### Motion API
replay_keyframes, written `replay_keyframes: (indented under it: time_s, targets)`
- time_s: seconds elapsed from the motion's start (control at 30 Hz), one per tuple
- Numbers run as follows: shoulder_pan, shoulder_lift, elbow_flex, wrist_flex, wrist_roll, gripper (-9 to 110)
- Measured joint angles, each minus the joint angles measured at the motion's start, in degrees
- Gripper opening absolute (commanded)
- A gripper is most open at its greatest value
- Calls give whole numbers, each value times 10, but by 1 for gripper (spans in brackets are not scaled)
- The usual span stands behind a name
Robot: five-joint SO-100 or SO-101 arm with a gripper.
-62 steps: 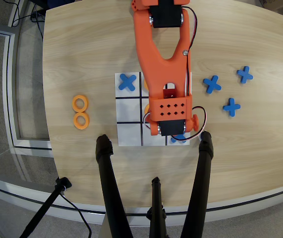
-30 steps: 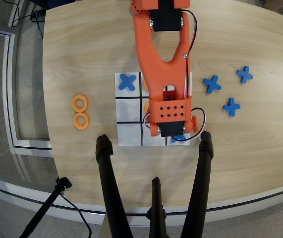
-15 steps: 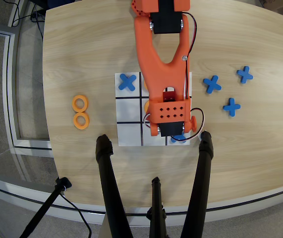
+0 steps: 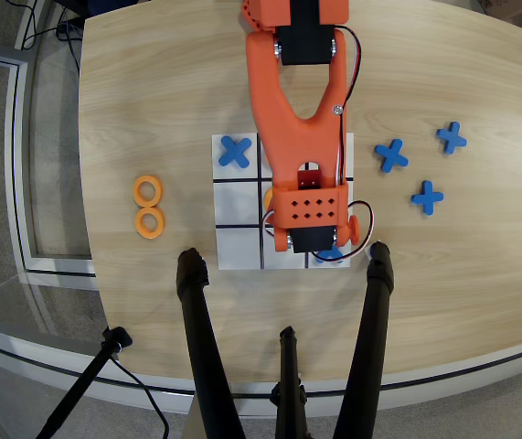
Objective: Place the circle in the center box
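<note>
in the overhead view the orange arm [image 4: 297, 119] reaches down from the top edge over the white nine-cell board [image 4: 238, 206], and its wrist block covers most of the middle and right columns. the claw itself is hidden beneath that block, so whether it is released, clenched or grasping something cannot be told from this angle.

a sliver of an orange circle [image 4: 268, 198] peeks out at the left edge of the wrist block, lying in the center box [image 4: 266, 188], of which only a thin strip shows. the ring sits directly under the arm's end, touching or just beside where the claw must be, though contact cannot be confirmed.

a blue cross [image 4: 234, 152] lies in the top-left cell. part of another blue cross [image 4: 332, 252] shows in the bottom-right cell, below the wrist.

two more orange rings [image 4: 149, 207] lie on the wooden table [image 4: 151, 91], left of the board, one just above the other. three blue crosses [image 4: 422, 165] lie on the table right of the board, well apart from the arm. black tripod legs [image 4: 197, 329] stand along the lower edge.
</note>
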Motion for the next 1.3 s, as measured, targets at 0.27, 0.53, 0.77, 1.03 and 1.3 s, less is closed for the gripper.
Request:
replay_keyframes:
  time_s: [0.27,0.53,0.77,1.03,1.3]
  targets:
    - [0,-2,-7,22,0,11]
    - [-1,-2,-59,57,3,12]
    - [-1,33,-122,113,3,12]
    - [8,237,-58,182,-31,12]
    - [8,679,376,124,-139,12]
